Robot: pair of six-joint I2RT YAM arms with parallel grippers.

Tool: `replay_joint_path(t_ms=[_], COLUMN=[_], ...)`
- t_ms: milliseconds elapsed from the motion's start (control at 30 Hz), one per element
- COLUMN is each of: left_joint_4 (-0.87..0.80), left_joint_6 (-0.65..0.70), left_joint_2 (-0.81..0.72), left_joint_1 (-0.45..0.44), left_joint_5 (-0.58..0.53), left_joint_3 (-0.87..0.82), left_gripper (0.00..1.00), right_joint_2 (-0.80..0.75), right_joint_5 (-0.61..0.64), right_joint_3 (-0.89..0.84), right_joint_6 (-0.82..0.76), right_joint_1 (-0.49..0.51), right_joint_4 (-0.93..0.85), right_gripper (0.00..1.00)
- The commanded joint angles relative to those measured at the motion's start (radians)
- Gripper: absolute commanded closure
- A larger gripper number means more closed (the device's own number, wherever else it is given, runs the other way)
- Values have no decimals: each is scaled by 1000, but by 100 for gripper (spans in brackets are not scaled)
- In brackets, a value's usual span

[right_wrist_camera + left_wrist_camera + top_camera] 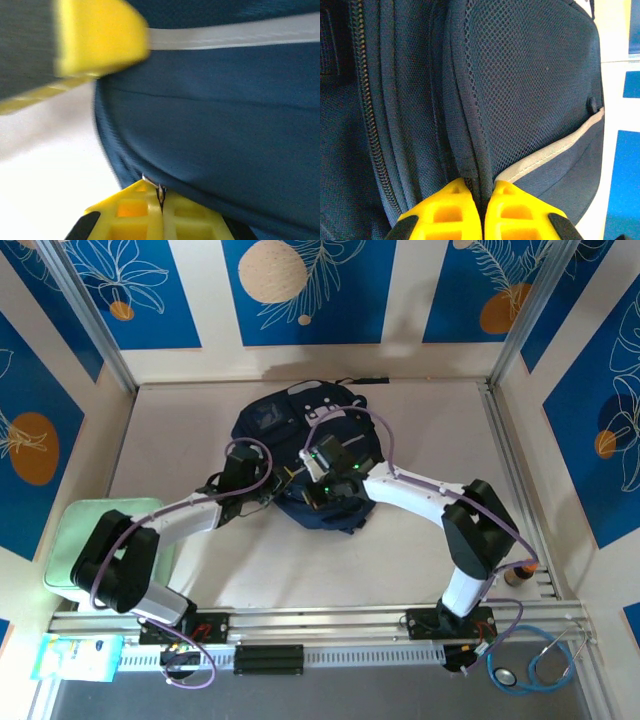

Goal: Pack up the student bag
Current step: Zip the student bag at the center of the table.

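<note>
A beige table (400, 560) ringed by blue-patterned panels (300, 290) is seen from above, with a large dark navy fabric backpack (262, 425) lying at its middle under both arms. At the left wrist, the left gripper (482, 195) is clamped shut on a ridge of backpack fabric. At the right wrist, the right gripper (160, 194) is pinched shut on a metal zipper pull at the backpack's edge.

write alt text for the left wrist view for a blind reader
The left gripper, yellow-tipped, is shut on a fabric ridge of the navy student bag at bottom centre. A zipper runs down the left; a mesh pocket with pale grey trim is on the right.
</note>
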Motion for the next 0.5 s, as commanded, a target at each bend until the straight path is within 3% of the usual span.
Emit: replay_joint_path(t_ms=[0,267,400,467], left_joint_4=[-29,-62,-117,-184], left_joint_6=[54,81,150,206], left_joint_2=[7,-1,11,11], left_joint_1=[9,13,29,45], left_joint_5=[-11,-7,28,27], left_joint_3=[44,53,81,88], left_gripper=[100,100,100,94], right_joint_2=[-73,-84,-83,-85], right_joint_5=[95,175,117,65], right_joint_3=[-31,15,28,28], right_joint_6=[-40,59,66,48], right_joint_1=[-95,-222,-211,-183], right_joint_4=[-48,-115,-124,-109], right_gripper=[100,100,100,100])
